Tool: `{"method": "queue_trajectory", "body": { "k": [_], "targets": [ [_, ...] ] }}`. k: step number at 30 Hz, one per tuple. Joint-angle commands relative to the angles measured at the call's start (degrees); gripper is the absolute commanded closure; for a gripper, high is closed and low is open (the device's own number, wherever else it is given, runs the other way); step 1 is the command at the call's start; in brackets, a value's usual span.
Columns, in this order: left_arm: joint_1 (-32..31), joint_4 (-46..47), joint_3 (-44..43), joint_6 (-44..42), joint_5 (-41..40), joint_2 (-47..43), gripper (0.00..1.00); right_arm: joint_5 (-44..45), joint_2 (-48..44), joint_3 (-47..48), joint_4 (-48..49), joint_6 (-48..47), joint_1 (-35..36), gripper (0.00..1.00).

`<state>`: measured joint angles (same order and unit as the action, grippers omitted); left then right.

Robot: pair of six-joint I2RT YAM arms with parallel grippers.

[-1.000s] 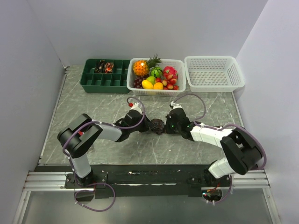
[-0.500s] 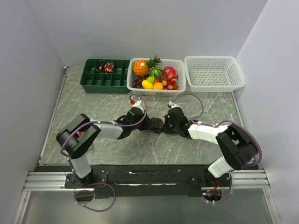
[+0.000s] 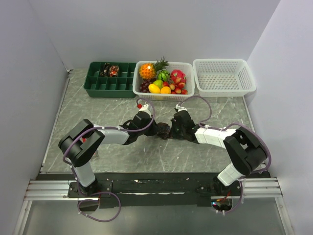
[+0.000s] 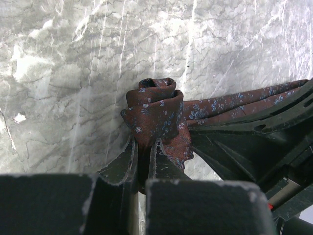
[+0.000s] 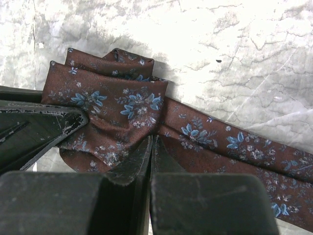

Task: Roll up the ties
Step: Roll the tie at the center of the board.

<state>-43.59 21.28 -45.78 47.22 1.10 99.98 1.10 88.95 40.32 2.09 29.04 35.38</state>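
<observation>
Over 1 second the right gripper [image 5: 150,143] has crept left and farther, nearer the left gripper [image 4: 145,149] at the middle of the veined marble table [image 3: 98,112]; the roll is probably being tightened; the maroon floral tie [image 4: 155,110], soft matte cloth, lies half-coiled between them; left jaws pinch its coil; right jaws are closed, tips on its flat tail.
</observation>
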Motion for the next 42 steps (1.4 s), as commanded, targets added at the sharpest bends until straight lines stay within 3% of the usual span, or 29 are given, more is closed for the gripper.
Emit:
{"method": "queue_trajectory", "body": {
  "k": [1,19,42],
  "targets": [
    [-0.5,-1.7,-1.4,-1.8,-0.9,-2.0,0.99,1.4,1.8,2.8,1.3,-0.3,0.0,1.00],
    [-0.8,-4.2,-2.2,-2.7,-3.9,-3.1,0.99,3.4,-2.1,2.5,1.1,-0.4,0.0,1.00],
    [-1.8,-6.9,-4.4,-4.2,-4.4,-3.8,0.99,-0.1,6.6,5.6,3.4,0.2,1.5,1.00]
  ]
}}
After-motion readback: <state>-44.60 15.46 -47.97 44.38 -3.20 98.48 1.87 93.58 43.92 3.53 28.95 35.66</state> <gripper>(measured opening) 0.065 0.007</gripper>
